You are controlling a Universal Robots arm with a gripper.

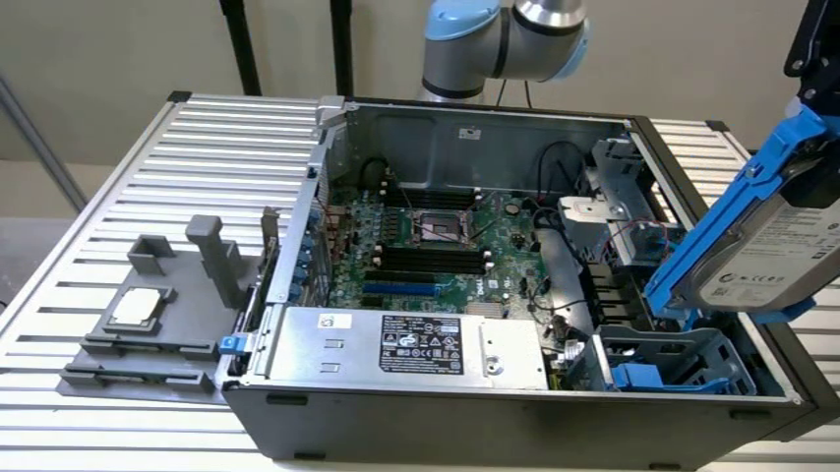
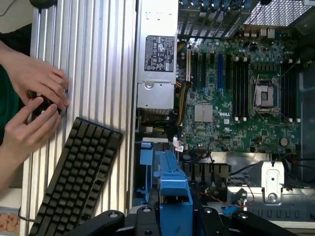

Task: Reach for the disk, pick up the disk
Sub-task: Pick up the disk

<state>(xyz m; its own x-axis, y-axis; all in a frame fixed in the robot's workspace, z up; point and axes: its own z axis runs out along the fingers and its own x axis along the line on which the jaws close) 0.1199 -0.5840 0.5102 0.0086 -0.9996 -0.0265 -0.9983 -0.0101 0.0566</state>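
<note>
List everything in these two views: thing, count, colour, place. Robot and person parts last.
disk: one, silver-grey in a blue carrier, held up above the case at the exterior view's right
computer case: one, dark grey, open, on the slatted table
circuit board: one, green, on the case floor
power supply box: one, silver with a black label, front of the case
drive cage: one, blue-grey, case corner below the disk
chip: one, silver with a tan rim, on a grey holder beside the case
keyboard: one, black, on the table
table: one, silver slats
gripper: one, black, shut on the disk
hands: two, at the table edge by the keyboard
</note>
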